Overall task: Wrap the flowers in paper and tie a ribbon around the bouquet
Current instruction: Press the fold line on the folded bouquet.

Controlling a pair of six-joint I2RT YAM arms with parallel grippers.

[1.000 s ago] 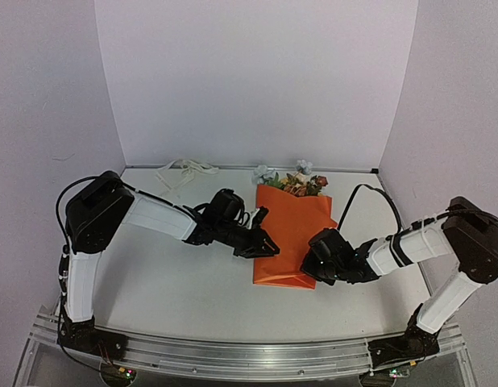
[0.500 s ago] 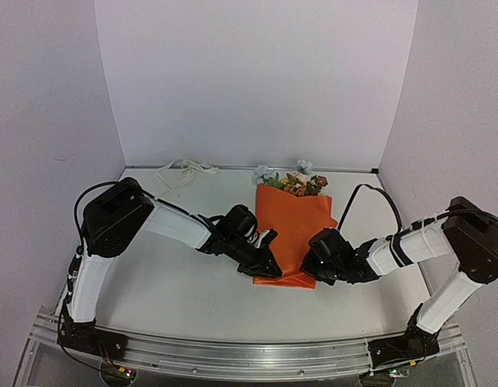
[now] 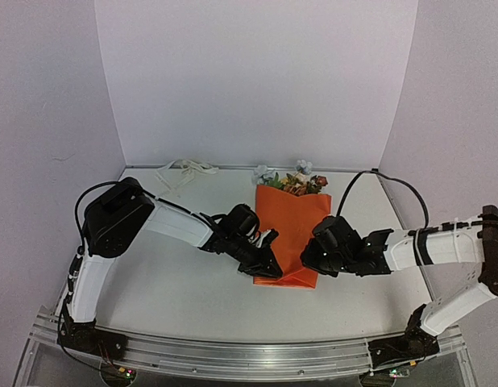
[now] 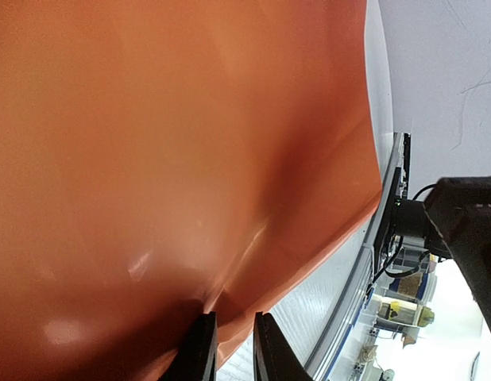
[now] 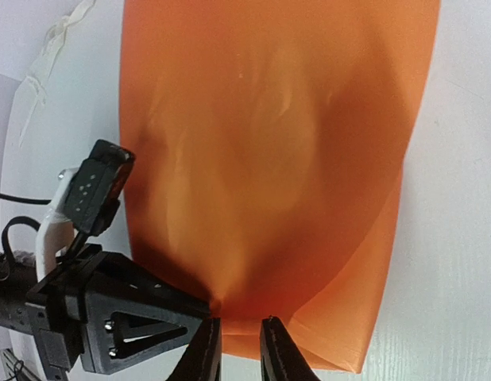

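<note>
— What is seen around the tabletop (image 3: 176, 282)?

— It is closed in on three sides by plain, pale lilac panels: a back wall (image 3: 257, 81), a left wall (image 3: 39, 121) and a right wall (image 3: 458, 105).

— And the light?

— The white surface is lit softly and evenly, and only faint shadows are thrown on it. A ribbed metal rail (image 3: 249, 359) is fixed along the near edge. Beyond that edge, in the left wrist view, some clutter (image 4: 404, 305) is made out, too blurred to be named.
</note>
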